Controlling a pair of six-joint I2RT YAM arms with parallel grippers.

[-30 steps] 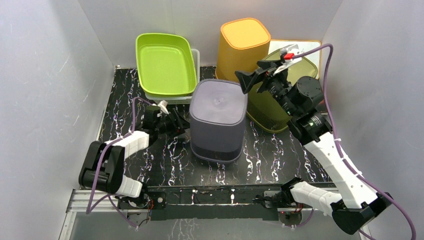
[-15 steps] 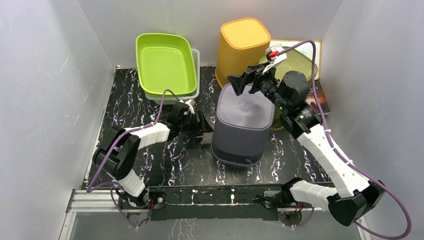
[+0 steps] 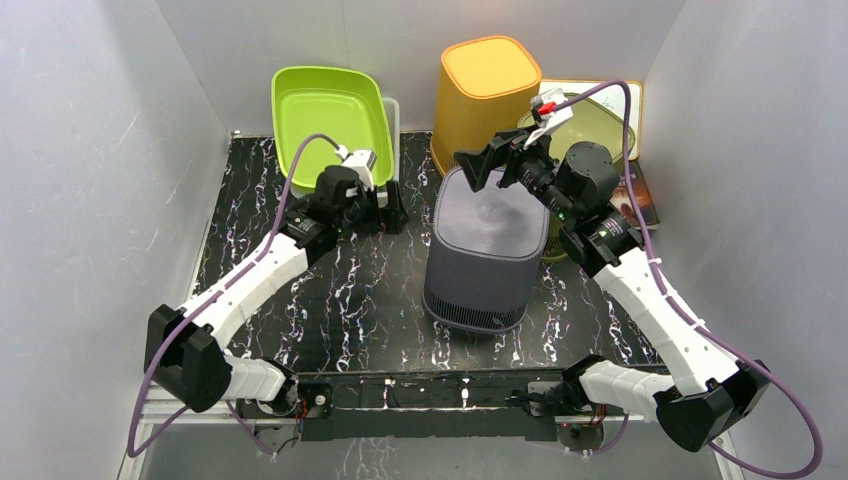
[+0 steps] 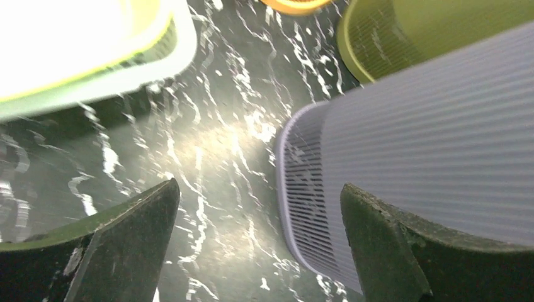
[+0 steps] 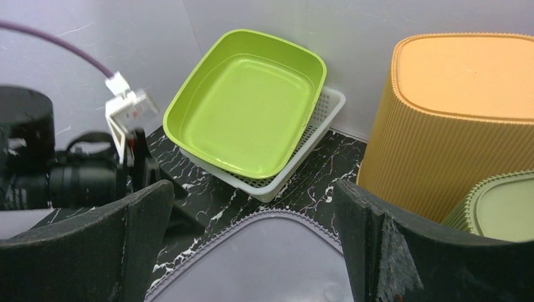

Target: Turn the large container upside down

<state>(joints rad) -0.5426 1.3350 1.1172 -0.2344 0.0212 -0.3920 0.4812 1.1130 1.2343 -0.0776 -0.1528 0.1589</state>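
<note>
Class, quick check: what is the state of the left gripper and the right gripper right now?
Left gripper: open, holding nothing.
Right gripper: open, holding nothing.

White arm links (image 3: 250, 285), black joints (image 3: 590, 168), purple cables (image 5: 38, 31), dark wedge fingers (image 4: 119, 245), red wrist tag (image 3: 545, 104).

Nothing legible in any view.
The small white tag (image 5: 129, 107) in the right wrist view was blank or too blurred to tell, the red-and-white tag (image 3: 547, 106) seen from above was too small to read, and the grey container (image 3: 485, 250) showed only plain ribbing.
</note>
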